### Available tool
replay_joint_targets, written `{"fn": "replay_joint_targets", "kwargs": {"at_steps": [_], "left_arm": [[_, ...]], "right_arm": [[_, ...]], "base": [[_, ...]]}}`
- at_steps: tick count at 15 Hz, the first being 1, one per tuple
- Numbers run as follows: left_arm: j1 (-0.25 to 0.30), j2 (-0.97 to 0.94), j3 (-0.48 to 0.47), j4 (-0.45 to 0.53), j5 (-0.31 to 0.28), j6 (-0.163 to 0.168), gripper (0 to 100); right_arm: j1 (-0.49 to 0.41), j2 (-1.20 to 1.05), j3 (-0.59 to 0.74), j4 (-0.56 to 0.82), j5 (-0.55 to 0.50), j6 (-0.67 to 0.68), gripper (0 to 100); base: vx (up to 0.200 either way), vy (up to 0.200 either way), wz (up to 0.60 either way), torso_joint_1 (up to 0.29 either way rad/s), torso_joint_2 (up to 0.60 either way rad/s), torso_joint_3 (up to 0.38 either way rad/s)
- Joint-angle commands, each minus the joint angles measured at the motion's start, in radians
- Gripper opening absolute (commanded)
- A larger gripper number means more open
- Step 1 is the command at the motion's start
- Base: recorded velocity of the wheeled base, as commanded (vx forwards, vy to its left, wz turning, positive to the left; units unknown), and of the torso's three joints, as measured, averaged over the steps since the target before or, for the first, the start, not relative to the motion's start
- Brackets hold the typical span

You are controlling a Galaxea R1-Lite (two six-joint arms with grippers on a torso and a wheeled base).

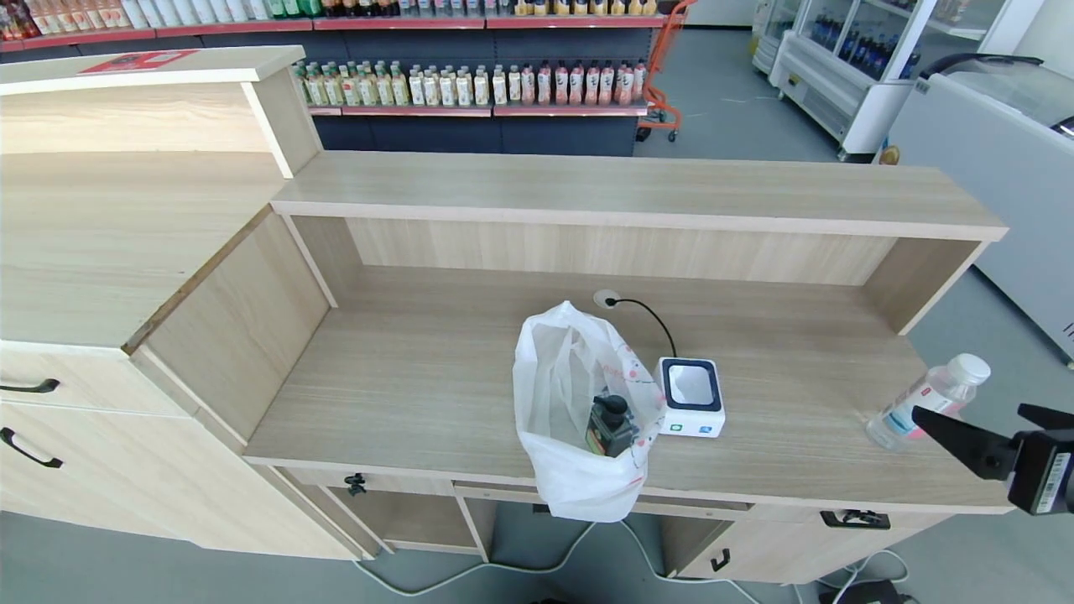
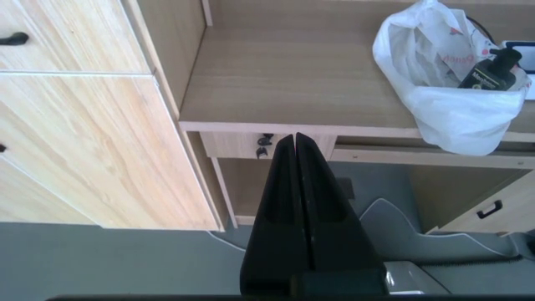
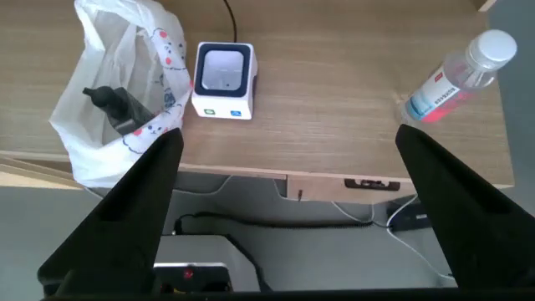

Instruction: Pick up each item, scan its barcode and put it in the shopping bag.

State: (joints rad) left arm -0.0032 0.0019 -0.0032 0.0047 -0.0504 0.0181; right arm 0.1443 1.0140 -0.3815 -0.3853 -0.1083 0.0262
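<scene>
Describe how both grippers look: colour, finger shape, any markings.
Both are matte black. The left gripper has two long, flat fingers tapering to narrow tips. The right gripper has the same wedge-shaped fingers, plus a white printed label on its black body.

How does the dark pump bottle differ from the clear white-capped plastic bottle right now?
The dark pump bottle is opaque with a black pump head; the clear white-capped plastic bottle is see-through with a round cap. The dark one sits inside the white plastic shopping bag; the clear one is out on the wooden counter near its right end. Both carry labels.
</scene>
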Motion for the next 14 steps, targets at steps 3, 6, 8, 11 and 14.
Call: {"fn": "replay_joint_targets", "kwargs": {"at_steps": [3, 6, 8, 11, 14], "left_arm": [[0.000, 0.000, 0.000, 0.000, 0.000, 0.000, 0], [0.000, 0.000, 0.000, 0.001, 0.000, 0.002, 0], [0.000, 0.000, 0.000, 0.000, 0.000, 0.002, 0], [0.000, 0.000, 0.000, 0.000, 0.000, 0.002, 0], [0.000, 0.000, 0.000, 0.000, 0.000, 0.003, 0]], "right_arm": [[-0.051, -0.100, 0.023, 0.052, -0.002, 0.000, 100], [-0.144, -0.091, 0.041, 0.054, 0.002, -0.002, 100], [-0.158, -0.083, 0.046, 0.054, 0.004, -0.002, 100], [-0.158, -0.065, 0.044, 0.051, 0.006, -0.003, 100], [-0.157, -0.058, 0.046, 0.052, 0.009, -0.003, 100]], "base": [[0.000, -0.200, 0.00, 0.002, 0.00, 0.005], [0.000, -0.200, 0.00, 0.010, 0.00, 0.006], [0.000, -0.200, 0.00, 0.002, 0.00, 0.007], [0.000, -0.200, 0.00, 0.006, 0.00, 0.002], [0.000, -0.200, 0.00, 0.002, 0.00, 0.004]]}}
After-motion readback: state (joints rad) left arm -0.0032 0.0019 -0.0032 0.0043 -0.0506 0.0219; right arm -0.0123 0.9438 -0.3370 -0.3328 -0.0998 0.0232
